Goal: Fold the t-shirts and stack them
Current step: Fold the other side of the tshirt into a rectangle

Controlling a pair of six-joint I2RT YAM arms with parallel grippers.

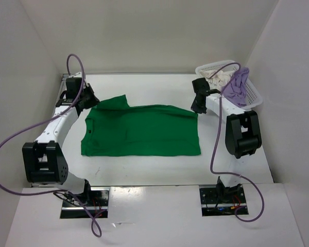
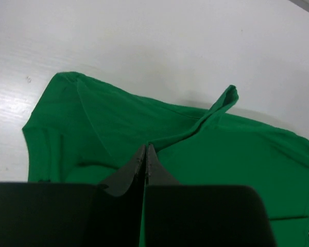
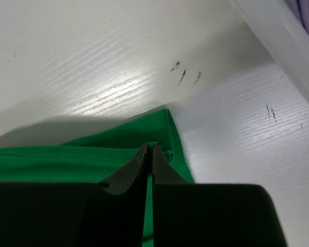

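**Left tool** (image 2: 146, 149): jaws pressed together, apparently nipping a raised crease of the bright green cloth t-shirt (image 1: 144, 131) near its far-left corner.

**Right tool** (image 3: 148, 146): jaws all but together on the shirt's far-right corner hem.

**T-shirt:** spread mid-way across the white table (image 1: 144, 172), its far edge held up by both tools.

**Risk:** both pinches look shallow, so the cloth may slip on lifting, and unequal pulls would skew the fold. The right tool is near the white plastic mesh basket (image 1: 210, 67) at the far-right corner, which holds the pale lavender-purple shirt (image 1: 237, 86) and the cream off-white shirt (image 1: 221, 77). A swing could knock it.

**Left arm:** stretched along the left edge, wrist turned inward.

**Right arm:** elbow raised by the right edge, forearm reaching toward the far edge.
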